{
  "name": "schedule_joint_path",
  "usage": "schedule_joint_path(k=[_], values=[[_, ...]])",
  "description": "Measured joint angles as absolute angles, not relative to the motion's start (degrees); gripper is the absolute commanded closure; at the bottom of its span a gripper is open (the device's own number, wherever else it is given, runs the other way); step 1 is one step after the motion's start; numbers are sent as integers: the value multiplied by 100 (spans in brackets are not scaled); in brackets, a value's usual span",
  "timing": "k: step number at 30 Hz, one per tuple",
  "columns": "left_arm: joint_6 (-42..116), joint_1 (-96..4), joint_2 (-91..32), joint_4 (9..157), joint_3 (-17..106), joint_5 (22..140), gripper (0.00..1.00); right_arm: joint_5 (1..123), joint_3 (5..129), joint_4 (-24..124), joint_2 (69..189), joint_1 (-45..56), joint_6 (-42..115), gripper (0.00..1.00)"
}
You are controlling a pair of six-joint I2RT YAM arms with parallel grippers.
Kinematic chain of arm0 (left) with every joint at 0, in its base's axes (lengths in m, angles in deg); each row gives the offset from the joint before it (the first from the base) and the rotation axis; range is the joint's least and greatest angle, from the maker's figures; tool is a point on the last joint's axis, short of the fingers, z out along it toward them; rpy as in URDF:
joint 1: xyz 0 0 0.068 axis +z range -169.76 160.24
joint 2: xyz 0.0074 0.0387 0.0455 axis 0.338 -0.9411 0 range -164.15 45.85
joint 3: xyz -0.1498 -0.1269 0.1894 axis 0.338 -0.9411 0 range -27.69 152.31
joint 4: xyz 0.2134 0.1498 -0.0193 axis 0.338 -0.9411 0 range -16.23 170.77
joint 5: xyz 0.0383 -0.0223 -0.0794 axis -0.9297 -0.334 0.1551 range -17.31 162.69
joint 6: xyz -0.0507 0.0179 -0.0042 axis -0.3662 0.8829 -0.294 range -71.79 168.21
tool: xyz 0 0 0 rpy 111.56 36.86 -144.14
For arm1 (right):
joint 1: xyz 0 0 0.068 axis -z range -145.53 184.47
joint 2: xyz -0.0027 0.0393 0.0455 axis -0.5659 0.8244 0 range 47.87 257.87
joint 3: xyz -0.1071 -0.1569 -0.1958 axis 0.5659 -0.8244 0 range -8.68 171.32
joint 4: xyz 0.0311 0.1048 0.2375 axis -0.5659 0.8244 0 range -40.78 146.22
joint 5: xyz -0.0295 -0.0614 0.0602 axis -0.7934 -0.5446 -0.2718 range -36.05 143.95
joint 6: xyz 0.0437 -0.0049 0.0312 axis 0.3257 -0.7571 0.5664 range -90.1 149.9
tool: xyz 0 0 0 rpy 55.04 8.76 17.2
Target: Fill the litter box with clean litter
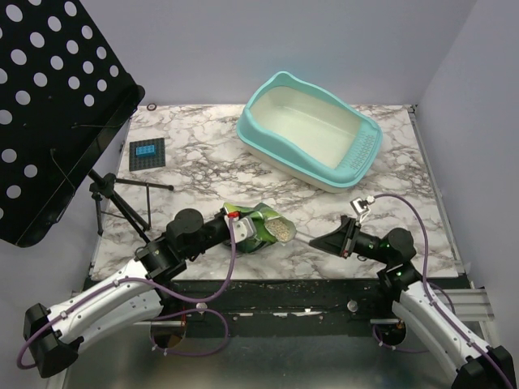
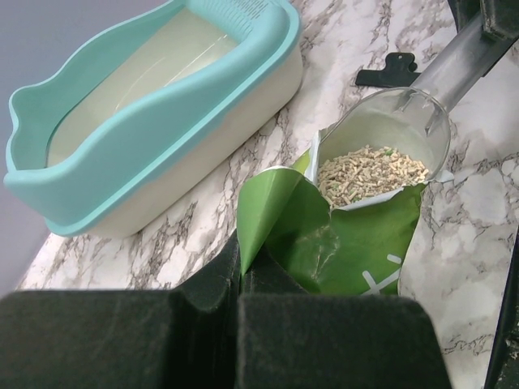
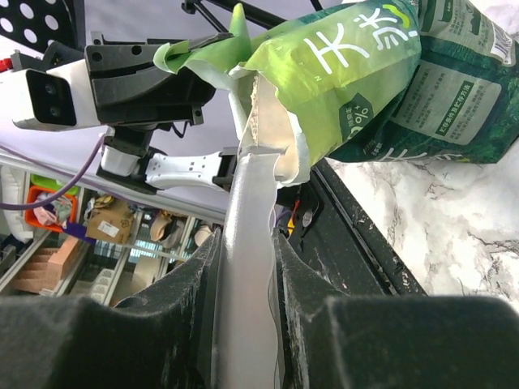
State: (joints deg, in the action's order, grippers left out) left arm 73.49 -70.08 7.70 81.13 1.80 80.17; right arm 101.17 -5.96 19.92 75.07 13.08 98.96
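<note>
The turquoise litter box (image 1: 310, 130) stands at the table's back, its cream inside bare; it also shows in the left wrist view (image 2: 146, 138). A green bag (image 1: 258, 229) lies at front centre with tan litter granules (image 1: 280, 229) at its open mouth. My left gripper (image 2: 237, 279) is shut on the bag's edge (image 2: 268, 211). My right gripper (image 1: 345, 239) is shut on the handle (image 3: 247, 267) of a clear plastic scoop (image 2: 397, 130), whose bowl sits in the bag mouth holding litter (image 2: 369, 172).
A black perforated music stand (image 1: 49, 105) on a tripod fills the left side. A small black device with a blue screen (image 1: 147, 153) lies at back left. A black clip (image 2: 388, 69) lies by the scoop. Spilled granules dot the front edge (image 1: 308, 284).
</note>
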Motion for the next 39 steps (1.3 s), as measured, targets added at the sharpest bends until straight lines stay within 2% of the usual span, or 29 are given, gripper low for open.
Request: schedule_joint_path(k=[14, 26, 39], values=[[7345, -7091, 1023, 8078, 99, 7972, 100, 9837, -248, 3793, 6314, 1306, 9649, 100], [7325, -7142, 704, 8229, 147, 7797, 100, 9831, 414, 4563, 6849, 1306, 9277, 100], [7237, -7574, 48, 8470, 283, 7567, 100, 9813, 414, 4862, 6663, 1310, 9229, 100]])
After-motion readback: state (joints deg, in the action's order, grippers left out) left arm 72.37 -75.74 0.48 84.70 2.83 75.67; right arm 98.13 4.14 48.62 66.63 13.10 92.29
